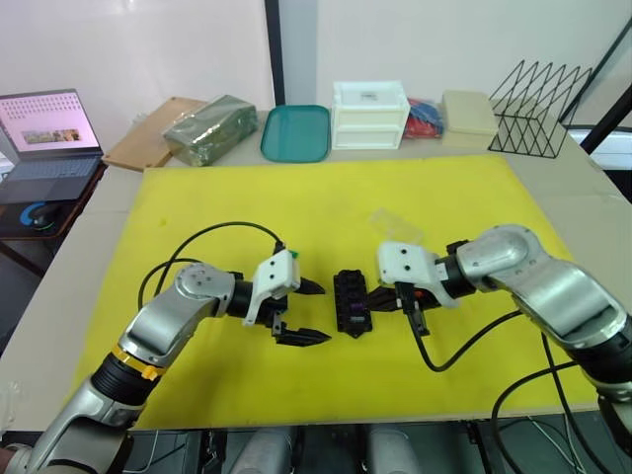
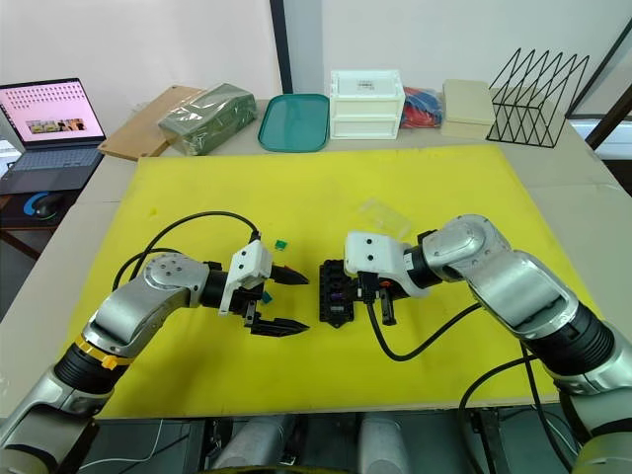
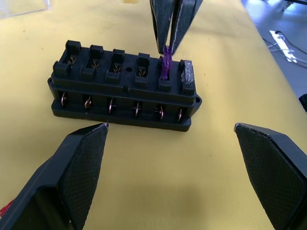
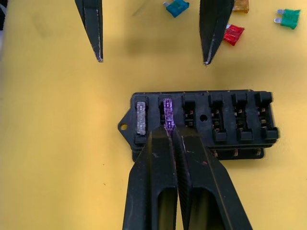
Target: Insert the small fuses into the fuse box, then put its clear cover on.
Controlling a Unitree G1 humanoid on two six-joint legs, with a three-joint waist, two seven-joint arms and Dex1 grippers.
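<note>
The black fuse box (image 1: 353, 301) lies on the yellow mat between my two grippers. A grey fuse (image 4: 140, 120) sits in its end slot. In the slot beside it stands a purple fuse (image 4: 167, 110), and my right gripper (image 4: 171, 132) is shut on its top. My left gripper (image 1: 321, 312) is open on the box's other side, apart from it and empty. Behind the left gripper's fingers, loose teal (image 4: 178, 7), amber (image 4: 241, 5), red (image 4: 233, 34) and green (image 4: 289, 18) fuses lie on the mat. The clear cover (image 1: 395, 225) rests on the mat just beyond the box.
Along the table's far edge stand a teal tray (image 1: 296, 133), a white drawer unit (image 1: 369, 116), a beige box (image 1: 469, 114) and a black wire rack (image 1: 538, 94). A green packet (image 1: 209, 128) and a laptop (image 1: 44, 133) are at the far left.
</note>
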